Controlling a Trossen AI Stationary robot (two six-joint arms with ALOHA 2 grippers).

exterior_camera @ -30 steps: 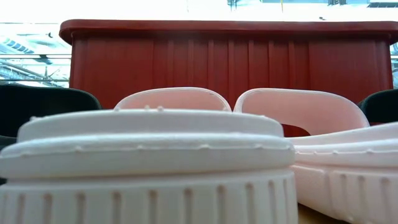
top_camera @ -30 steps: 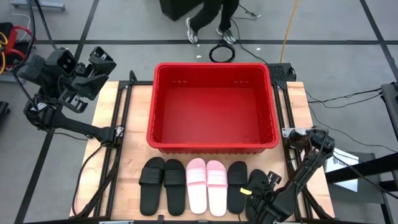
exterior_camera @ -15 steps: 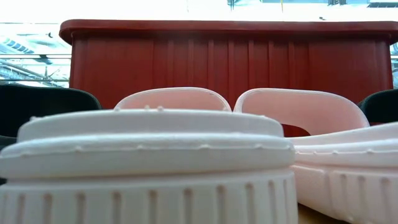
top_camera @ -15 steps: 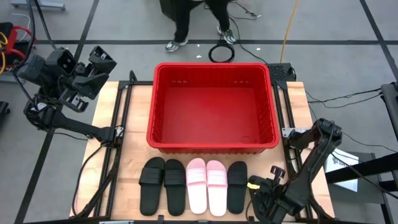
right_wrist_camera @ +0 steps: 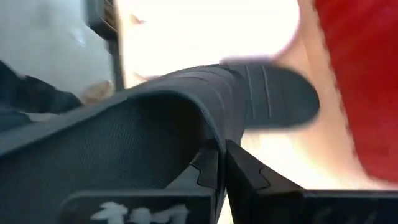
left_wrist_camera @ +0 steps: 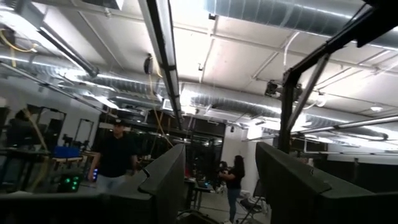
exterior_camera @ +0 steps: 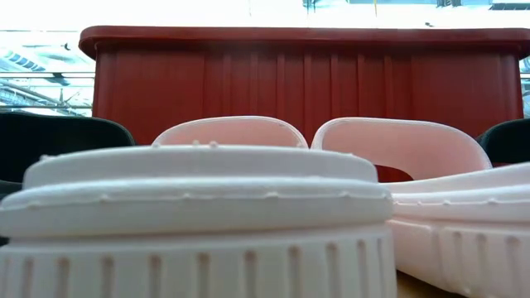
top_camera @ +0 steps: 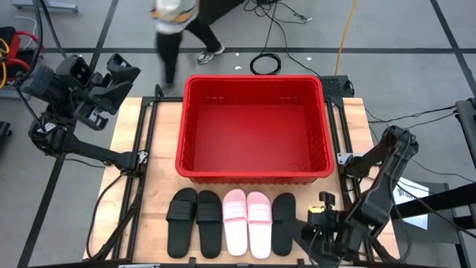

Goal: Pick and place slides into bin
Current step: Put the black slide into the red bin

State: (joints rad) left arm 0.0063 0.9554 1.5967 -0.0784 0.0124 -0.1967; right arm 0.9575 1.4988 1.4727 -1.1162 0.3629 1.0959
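The red bin (top_camera: 253, 175) stands on the table's far half, with nothing in it. In front of it five slides lie in a row on their soles: two black (top_camera: 182, 222) (top_camera: 209, 222), two pink (top_camera: 235, 222) (top_camera: 259, 222), one black (top_camera: 283, 223). Right of the row, near the front edge, my right gripper (top_camera: 320, 237) is shut on another black slide (right_wrist_camera: 155, 124), which the arm mostly hides from above. My left gripper (top_camera: 111, 78) is raised beyond the far left corner, open (left_wrist_camera: 217, 186) and pointing up at the ceiling. My right gripper pinches the edge of the black slide's wide strap (right_wrist_camera: 214, 140) between its two fingers (right_wrist_camera: 245, 177). The fingers slant down from above. The slide is off the table and reaches away from the fingers, its ribbed strap top (right_wrist_camera: 249, 87) turned toward the bin.
The pink slides (exterior_camera: 207, 207) fill the low view, with the bin's ribbed wall (exterior_camera: 306, 83) behind. Black rails (top_camera: 141, 193) run along both sides of the wooden table. A person (top_camera: 178, 22) walks past on the floor beyond the bin; cables lie there.
My right gripper has risen from the right end of the row and turned, taking the sixth black slide up off the table. The five other slides have stayed in place. A person has walked leftward behind the bin.
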